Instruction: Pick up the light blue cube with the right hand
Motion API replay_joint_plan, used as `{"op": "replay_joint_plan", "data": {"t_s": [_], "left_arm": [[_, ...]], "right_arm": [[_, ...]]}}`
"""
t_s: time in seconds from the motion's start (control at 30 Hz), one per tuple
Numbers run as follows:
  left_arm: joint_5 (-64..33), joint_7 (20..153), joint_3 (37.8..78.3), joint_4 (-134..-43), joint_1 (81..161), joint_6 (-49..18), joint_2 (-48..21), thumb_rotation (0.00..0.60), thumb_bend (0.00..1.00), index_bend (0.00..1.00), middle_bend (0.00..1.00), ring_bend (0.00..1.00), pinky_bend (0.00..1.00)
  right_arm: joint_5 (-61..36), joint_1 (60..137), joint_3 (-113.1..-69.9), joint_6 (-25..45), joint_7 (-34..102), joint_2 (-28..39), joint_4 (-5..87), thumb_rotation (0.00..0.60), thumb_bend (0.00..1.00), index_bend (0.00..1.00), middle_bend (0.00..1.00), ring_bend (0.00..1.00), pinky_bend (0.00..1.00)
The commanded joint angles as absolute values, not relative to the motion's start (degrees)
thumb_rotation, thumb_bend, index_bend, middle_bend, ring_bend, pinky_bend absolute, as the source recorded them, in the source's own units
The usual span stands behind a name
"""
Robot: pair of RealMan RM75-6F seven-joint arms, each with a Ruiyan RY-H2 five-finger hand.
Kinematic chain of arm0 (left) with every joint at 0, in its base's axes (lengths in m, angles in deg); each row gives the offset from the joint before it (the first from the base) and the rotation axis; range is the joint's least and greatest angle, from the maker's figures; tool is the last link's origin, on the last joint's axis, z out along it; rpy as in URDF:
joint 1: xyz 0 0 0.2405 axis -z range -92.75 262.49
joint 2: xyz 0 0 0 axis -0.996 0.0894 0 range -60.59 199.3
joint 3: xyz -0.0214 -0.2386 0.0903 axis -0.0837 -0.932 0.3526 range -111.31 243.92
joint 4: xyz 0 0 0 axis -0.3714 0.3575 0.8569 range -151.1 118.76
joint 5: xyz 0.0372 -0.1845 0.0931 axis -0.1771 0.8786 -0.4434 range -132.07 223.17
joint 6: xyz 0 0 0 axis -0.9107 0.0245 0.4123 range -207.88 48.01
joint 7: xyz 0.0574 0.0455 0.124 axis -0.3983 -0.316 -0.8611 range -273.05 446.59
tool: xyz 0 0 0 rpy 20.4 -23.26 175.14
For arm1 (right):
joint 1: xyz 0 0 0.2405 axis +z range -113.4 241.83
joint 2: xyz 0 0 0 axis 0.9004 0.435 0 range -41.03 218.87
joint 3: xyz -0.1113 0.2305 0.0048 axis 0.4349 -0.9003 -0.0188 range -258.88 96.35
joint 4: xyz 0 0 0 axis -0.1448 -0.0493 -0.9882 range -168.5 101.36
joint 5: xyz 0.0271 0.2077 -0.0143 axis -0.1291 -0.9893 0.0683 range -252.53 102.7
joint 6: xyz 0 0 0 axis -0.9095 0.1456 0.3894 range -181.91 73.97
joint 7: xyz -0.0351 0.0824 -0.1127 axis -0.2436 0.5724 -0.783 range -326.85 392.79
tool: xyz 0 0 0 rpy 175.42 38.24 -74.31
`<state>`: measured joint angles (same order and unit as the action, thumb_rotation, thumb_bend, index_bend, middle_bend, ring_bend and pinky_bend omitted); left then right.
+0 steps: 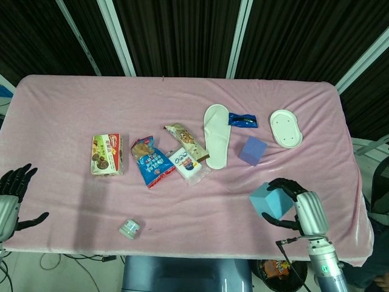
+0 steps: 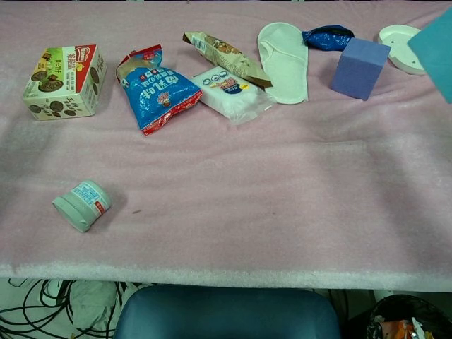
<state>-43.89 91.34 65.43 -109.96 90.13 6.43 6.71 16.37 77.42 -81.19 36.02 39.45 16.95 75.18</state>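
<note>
My right hand grips the light blue cube and holds it in the air over the table's front right part. In the chest view only a corner of the light blue cube shows at the right edge, and the hand itself is out of that frame. My left hand hangs at the far left beside the table's front edge, fingers spread, holding nothing.
A purple cube sits on the pink cloth near a white slipper, a dark blue packet and a white soap dish. Snack packs, a biscuit box and a small jar lie to the left.
</note>
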Motion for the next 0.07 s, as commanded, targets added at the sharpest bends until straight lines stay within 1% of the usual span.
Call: {"op": "replay_joint_plan", "data": {"t_s": [0.03,0.07], "left_arm": [[-44.24,91.32,65.55,-109.96,90.02,6.70,6.77,0.600,0.00,0.00,0.00,0.00,0.00],[-44.33,91.36,65.60,-109.96,89.97,6.78,6.81,0.600,0.00,0.00,0.00,0.00,0.00]], "right_arm": [[18.60,75.22,-79.83,38.24,42.85,17.66,72.05,0.600,0.34,0.61,0.61,0.63,0.71],[18.80,74.99,-79.96,38.59,43.51,17.52,71.59,0.600,0.34,0.61,0.61,0.63,0.71]]}}
